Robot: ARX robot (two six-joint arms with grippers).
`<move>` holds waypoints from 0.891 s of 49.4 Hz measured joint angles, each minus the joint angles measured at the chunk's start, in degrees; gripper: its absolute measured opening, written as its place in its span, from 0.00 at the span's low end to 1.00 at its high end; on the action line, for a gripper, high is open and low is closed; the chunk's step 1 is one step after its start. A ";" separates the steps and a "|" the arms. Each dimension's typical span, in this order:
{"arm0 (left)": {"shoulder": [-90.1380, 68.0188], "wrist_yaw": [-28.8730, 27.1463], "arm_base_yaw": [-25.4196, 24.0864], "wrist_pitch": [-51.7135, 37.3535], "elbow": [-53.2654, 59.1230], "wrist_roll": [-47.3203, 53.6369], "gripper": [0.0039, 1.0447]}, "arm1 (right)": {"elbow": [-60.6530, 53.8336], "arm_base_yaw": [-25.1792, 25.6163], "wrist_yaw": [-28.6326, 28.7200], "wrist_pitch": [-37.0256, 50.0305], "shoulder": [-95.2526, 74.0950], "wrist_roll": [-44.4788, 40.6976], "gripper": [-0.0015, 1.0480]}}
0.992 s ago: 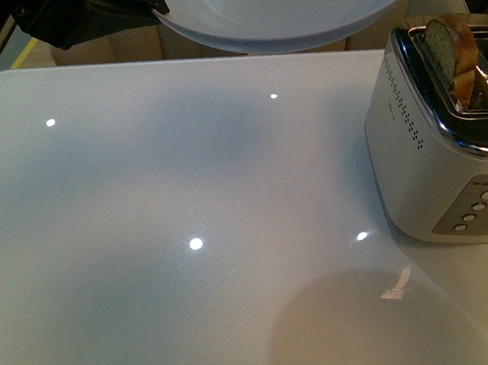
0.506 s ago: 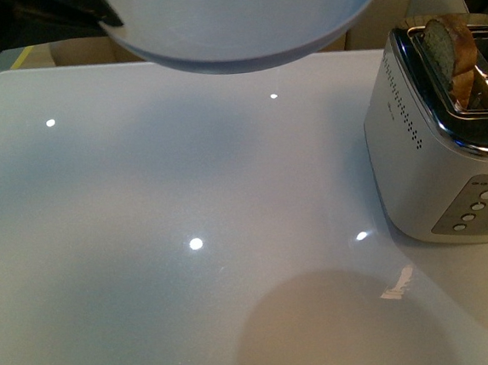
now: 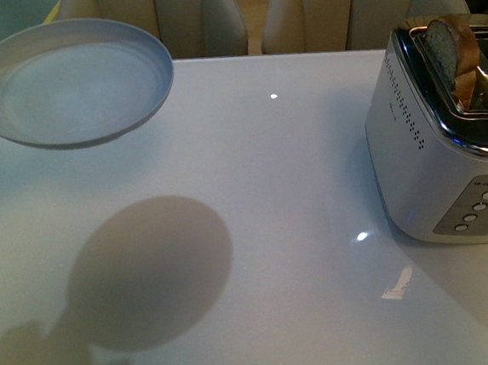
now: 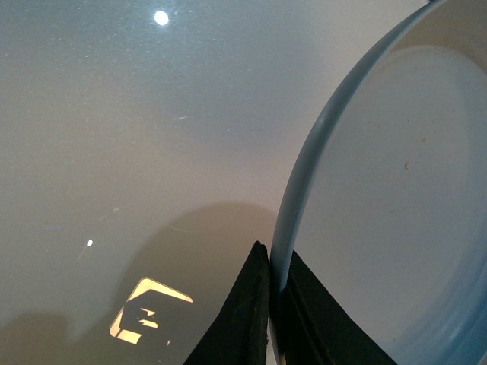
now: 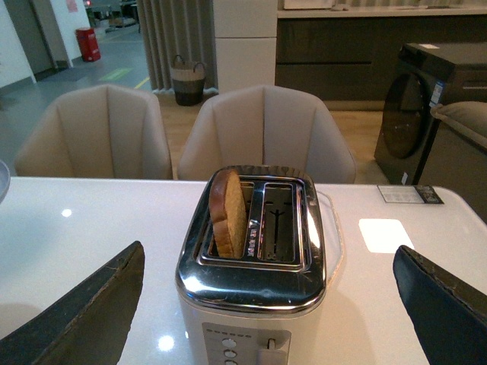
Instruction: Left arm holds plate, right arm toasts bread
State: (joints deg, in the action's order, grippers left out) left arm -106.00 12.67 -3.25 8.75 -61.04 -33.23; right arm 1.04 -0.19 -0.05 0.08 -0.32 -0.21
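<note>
White glossy table (image 3: 294, 169) fills the front view. Nearest us, on its left half, lies an oval shadow (image 3: 149, 272) cast by the plate. At the right edge stands a silver toaster (image 3: 434, 157) with two slots and a column of round buttons (image 3: 474, 207) on its near face. We find the bread (image 5: 228, 213) upright in the slot nearer the table's middle. Its upper part rises clear of the slot, showing pale crumb, a golden-brown crust and a rounded top. The right gripper (image 5: 268, 251) hangs short of the toaster with its jaws spread wide, and we see nothing held between them. Farther back at the left, the plate (image 3: 73, 82) is held in the air, clear of the table and slightly tilted. It is round and pale blue-grey, with a low raised rim. The left gripper (image 4: 274, 266) is closed on that rim, one black finger on each face. Beyond the table's far edge we see beige chairs (image 3: 195, 16).
</note>
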 joint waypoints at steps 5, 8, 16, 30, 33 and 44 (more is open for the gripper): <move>-5.25 0.76 -1.99 -4.59 0.48 0.26 0.03 | 0.00 0.00 -0.02 0.00 0.00 0.00 0.91; -7.58 0.96 -2.67 -6.12 1.14 0.26 0.03 | 0.00 0.00 -0.02 0.00 0.00 0.00 0.91; -12.61 1.27 -4.04 -9.05 3.39 0.24 0.03 | 0.00 0.00 0.00 0.00 0.00 0.00 0.91; -16.83 2.21 -4.85 -16.09 7.41 0.92 0.03 | 0.00 0.00 -0.02 0.00 0.00 0.00 0.91; -18.16 2.05 -4.90 -17.81 8.02 1.20 0.03 | 0.00 0.00 -0.02 0.00 0.00 0.00 0.91; -22.95 0.87 -4.74 -22.03 8.48 0.42 0.03 | 0.00 0.00 -0.02 0.00 0.00 0.00 0.91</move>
State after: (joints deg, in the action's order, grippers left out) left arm -128.95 13.54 -7.99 -13.28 -52.56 -32.82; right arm 1.04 -0.19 -0.08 0.08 -0.32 -0.21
